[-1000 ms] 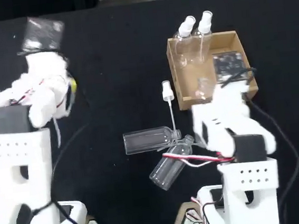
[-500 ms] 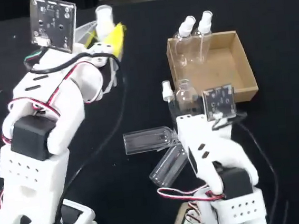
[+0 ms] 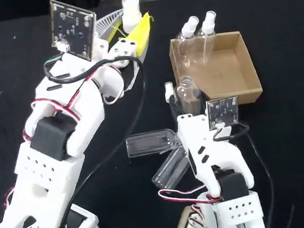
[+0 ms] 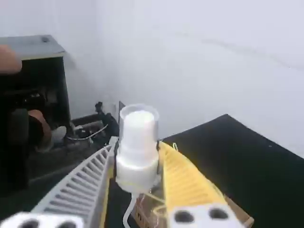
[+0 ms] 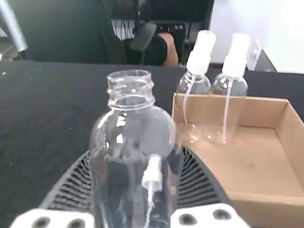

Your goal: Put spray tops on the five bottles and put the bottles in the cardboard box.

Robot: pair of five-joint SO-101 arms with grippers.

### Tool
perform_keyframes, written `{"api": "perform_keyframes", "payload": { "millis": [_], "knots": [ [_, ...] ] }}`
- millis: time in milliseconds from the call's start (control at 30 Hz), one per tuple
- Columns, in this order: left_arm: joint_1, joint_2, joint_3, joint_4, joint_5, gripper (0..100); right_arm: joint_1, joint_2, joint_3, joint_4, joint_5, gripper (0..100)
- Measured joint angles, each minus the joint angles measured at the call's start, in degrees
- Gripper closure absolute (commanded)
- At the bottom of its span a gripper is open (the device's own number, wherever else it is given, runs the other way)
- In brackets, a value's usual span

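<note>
My left gripper [image 4: 137,164] is closed around a spray top [image 4: 137,135], and its thin tube hangs below. My right gripper [image 5: 134,175] clamps the open bottle [image 5: 130,142] upright, just beside the cardboard box [image 3: 246,62]. If the tube misses the narrow neck, I think it may bend or tilt the bottle.

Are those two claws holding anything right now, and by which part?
The left gripper pinches a spray top by its lower collar; the right gripper clasps an uncapped bottle around its body.
</note>
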Motion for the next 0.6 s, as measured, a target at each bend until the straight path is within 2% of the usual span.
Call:
{"api": "perform_keyframes", "payload": {
  "millis": [233, 333, 600],
  "knots": [
    [0.0, -0.1, 7.0, -11.7, 0.0, 97, -8.4, -0.1, 2.2, -2.0, 0.0, 98.8],
    [0.0, -0.1, 9.3, -14.9, 0.0, 97, -9.2, -0.1, 2.2, -2.1, 0.0, 98.8],
    [0.1, -0.2, 10.1, -16.2, 0.0, 97, -9.7, -0.1, 2.2, -2.1, 0.0, 98.8]
  ]
}}
